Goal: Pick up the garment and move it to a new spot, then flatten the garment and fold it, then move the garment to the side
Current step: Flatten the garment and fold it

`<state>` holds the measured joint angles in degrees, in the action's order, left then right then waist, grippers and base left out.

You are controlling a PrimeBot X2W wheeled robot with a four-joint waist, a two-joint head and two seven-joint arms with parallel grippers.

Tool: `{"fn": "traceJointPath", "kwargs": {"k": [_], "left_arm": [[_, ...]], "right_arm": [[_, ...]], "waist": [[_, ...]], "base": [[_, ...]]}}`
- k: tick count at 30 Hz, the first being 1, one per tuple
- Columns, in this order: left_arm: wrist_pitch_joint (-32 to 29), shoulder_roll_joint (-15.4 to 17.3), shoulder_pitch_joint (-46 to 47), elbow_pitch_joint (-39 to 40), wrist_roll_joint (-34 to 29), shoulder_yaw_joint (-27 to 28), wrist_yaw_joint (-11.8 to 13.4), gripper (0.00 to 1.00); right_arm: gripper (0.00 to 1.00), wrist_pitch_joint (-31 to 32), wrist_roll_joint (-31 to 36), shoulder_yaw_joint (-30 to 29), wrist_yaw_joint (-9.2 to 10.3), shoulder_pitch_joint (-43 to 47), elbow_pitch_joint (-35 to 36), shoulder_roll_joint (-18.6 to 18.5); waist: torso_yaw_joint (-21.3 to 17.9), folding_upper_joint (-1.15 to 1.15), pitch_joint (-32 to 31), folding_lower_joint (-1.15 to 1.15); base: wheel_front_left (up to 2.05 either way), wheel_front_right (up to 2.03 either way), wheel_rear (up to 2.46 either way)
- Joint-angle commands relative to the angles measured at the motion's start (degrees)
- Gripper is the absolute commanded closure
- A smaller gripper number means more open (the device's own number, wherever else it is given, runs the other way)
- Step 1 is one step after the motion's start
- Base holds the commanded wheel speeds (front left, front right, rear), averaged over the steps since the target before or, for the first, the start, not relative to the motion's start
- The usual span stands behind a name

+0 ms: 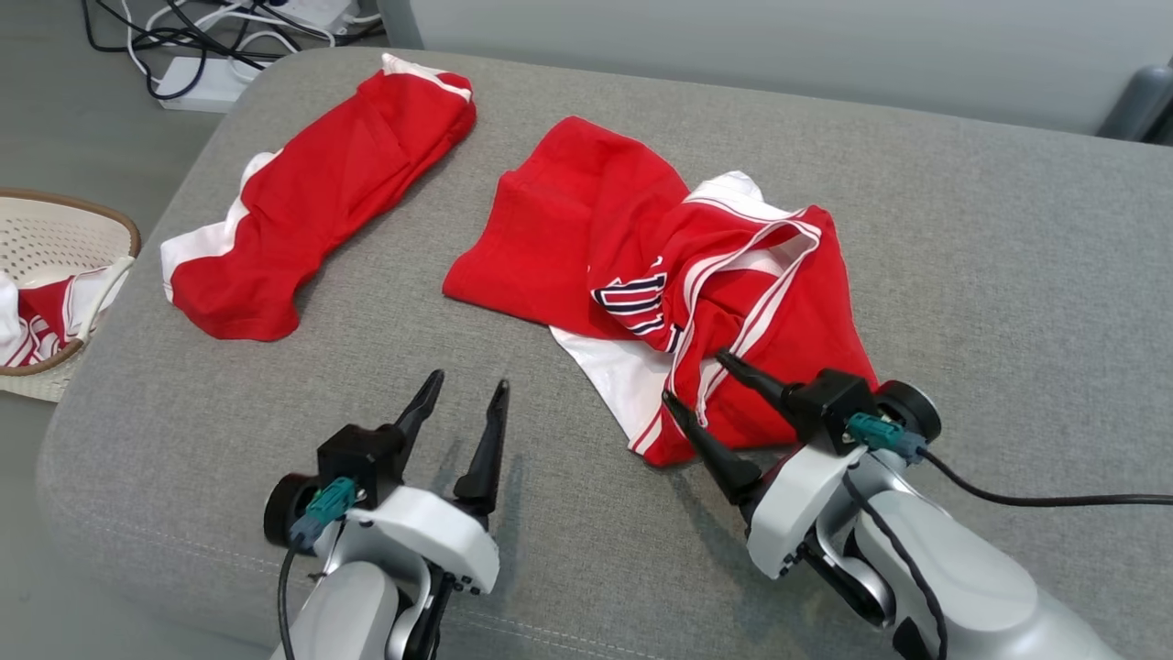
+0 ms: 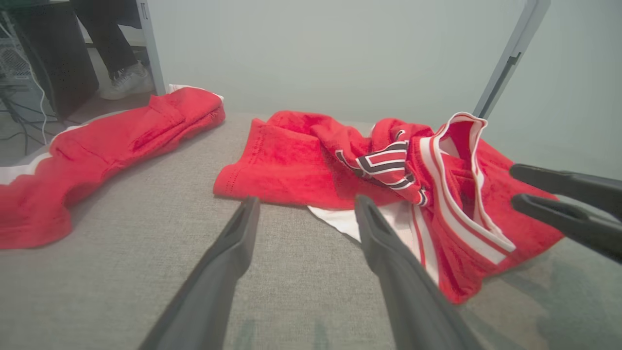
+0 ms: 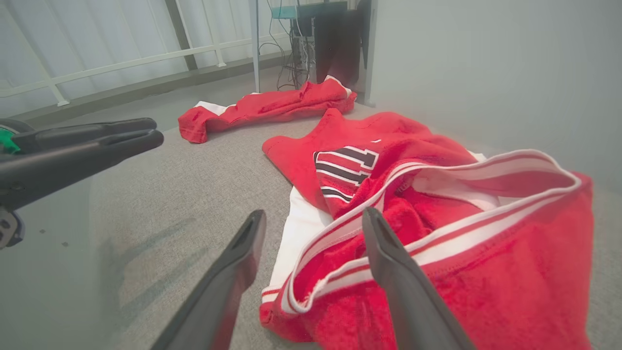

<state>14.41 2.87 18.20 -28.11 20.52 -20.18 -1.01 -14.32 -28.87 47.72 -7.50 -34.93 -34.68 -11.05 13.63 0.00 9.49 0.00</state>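
Head camera looks down; 2 low wrist cameras skim the cushion, sharing the garment, seemingly close.

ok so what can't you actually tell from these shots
- Crumpled garment: its dark-and-white print is folded into the cloth in every view, unreadable.
- Right gripper: head view overlaps it with the garment's edge; contact can't be judged.
- Basket: cut off by the head view's left edge, contents partly seen.
- Person's shoe: the left wrist view's top edge cuts off the rest.
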Motion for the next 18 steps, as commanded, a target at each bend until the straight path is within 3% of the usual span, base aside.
{"fn": "traceJointPath", "kwargs": {"k": [1,11,18], "left_arm": [[0.6,0.5,0.0,1.7,-0.5,2.8,-0.4,0.0],[0.6,0.1,-3.2,2.2,-2.0,7.6,-1.4,0.0],[0.6,0.0,-3.4,2.2,-1.1,7.2,-1.7,0.0]], "right_arm": [[0.0,-0.7,-0.9,1.0,0.01,-0.4,0.4,0.1],[0.0,-0.3,-2.6,7.6,0.01,-1.2,-4.4,-0.5],[0.0,0.6,-0.9,10.5,0.01,-4.8,-11.1,0.9]], "waist": [[0.2,0.0,-0.2,0.0],[0.5,0.0,-0.8,0.0],[2.0,0.0,-1.1,0.0]], "base": [[0.0,0.0,0.0],[0.0,0.0,0.0],[0.0,0.0,0.0]]}}
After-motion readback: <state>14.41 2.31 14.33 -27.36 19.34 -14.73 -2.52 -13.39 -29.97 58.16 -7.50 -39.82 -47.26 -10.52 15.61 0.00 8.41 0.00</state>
